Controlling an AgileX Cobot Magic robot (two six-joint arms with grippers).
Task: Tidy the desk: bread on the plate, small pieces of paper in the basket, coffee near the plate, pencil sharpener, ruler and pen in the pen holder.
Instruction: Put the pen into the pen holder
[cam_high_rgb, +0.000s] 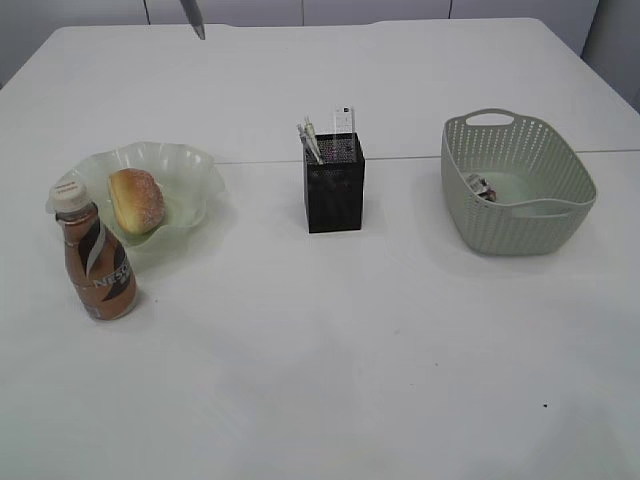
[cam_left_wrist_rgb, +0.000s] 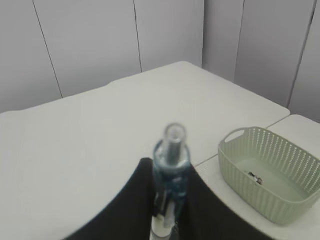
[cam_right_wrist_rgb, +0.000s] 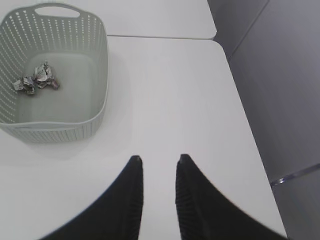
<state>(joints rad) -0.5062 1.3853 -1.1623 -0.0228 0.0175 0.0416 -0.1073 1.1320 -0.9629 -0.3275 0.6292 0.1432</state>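
My left gripper (cam_left_wrist_rgb: 169, 166) is shut on a blue translucent pen (cam_left_wrist_rgb: 171, 147), held high above the desk (cam_high_rgb: 320, 340); only the pen's end (cam_high_rgb: 193, 17) shows at the top of the exterior view. The bread (cam_high_rgb: 135, 200) lies on the pale green plate (cam_high_rgb: 195, 165), with the coffee (cam_high_rgb: 95, 265) upright just in front of it. The black mesh pen holder (cam_high_rgb: 335, 195) holds the ruler (cam_high_rgb: 344, 120) and a pen (cam_high_rgb: 310, 140). Small pieces of paper (cam_right_wrist_rgb: 36, 79) lie in the basket (cam_right_wrist_rgb: 95, 60). My right gripper (cam_right_wrist_rgb: 158, 159) stands open and empty over bare desk right of the basket. The pencil sharpener is out of view.
The basket (cam_high_rgb: 520, 185) sits at the right of the desk, also seen in the left wrist view (cam_left_wrist_rgb: 270, 195). A seam crosses the tabletop behind the holder. The desk's right edge and corner (cam_right_wrist_rgb: 220, 45) lie close to my right gripper. Grey wall panels stand behind.
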